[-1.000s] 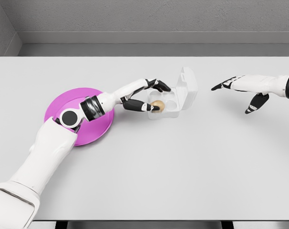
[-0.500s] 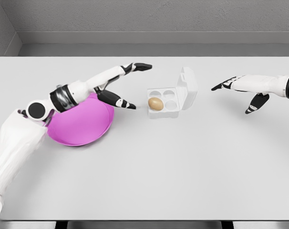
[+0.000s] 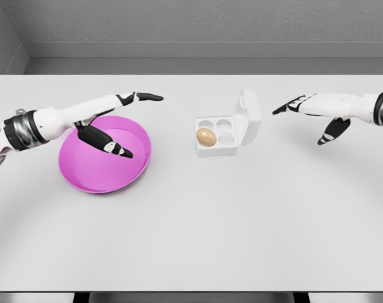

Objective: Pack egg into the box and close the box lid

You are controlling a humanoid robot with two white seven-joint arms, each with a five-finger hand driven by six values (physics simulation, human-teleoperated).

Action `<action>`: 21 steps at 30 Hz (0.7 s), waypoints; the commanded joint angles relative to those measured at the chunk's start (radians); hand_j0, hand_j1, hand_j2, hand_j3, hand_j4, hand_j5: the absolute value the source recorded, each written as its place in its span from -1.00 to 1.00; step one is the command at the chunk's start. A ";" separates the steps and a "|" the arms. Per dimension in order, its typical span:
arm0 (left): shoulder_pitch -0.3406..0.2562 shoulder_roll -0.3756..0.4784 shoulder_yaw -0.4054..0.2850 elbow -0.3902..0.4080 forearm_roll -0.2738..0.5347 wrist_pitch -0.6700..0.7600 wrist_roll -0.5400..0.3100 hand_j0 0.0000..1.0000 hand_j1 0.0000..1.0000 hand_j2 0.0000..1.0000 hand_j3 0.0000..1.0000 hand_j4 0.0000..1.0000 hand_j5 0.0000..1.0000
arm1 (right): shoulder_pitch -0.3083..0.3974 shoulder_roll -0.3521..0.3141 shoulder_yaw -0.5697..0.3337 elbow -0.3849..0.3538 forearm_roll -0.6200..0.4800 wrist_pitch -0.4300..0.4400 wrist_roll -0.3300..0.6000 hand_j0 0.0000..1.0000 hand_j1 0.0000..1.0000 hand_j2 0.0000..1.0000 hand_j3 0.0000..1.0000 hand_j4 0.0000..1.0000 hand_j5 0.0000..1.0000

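Magenta bowl (image 3: 84, 175) sits nearest me, on the white table (image 3: 198, 240), w/ nothing visible inside it. Over its far rim I have the left hand (image 3: 109, 123): fingers spread wide, index pointing toward the box, thumb hanging down over the bowl, holding nothing. Its arm comes in from the left edge.

Mid-table, approx. centre: the box (image 3: 218, 144), a small white carton w/ four cups. The egg (image 3: 206, 136), tan, lies in the near-left cup; the other three cups look empty. The lid (image 3: 249, 115) stands up on the box's right side, hinged there and tilted slightly outward, i.e. fully open.

Right of the lid, apart from it, is the right hand (image 3: 311, 113): fingers extended toward the lid, thumb dropped below, nothing gripped. No contact w/ the lid visible.

Progress, as I judge it: packing is done, since the egg is seated in its cup and neither hand touches it. Closing is left. The right hand is the nearer one to the lid, so I reckon it would push the lid over leftward onto the cups.
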 commanded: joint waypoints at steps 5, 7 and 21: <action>0.012 0.069 0.005 0.000 0.007 0.002 0.000 1.00 1.00 1.00 1.00 1.00 1.00 | -0.011 0.031 0.002 -0.006 -0.005 0.000 0.000 1.00 1.00 1.00 1.00 1.00 1.00; 0.018 0.070 0.005 0.003 0.007 0.002 0.000 1.00 1.00 1.00 1.00 1.00 1.00 | -0.011 0.031 0.005 -0.075 -0.005 0.003 0.000 1.00 1.00 1.00 1.00 1.00 1.00; 0.029 0.067 -0.002 0.002 0.007 0.002 0.000 1.00 1.00 1.00 1.00 1.00 1.00 | -0.074 0.120 0.120 -0.170 -0.005 0.014 0.000 1.00 1.00 1.00 1.00 1.00 1.00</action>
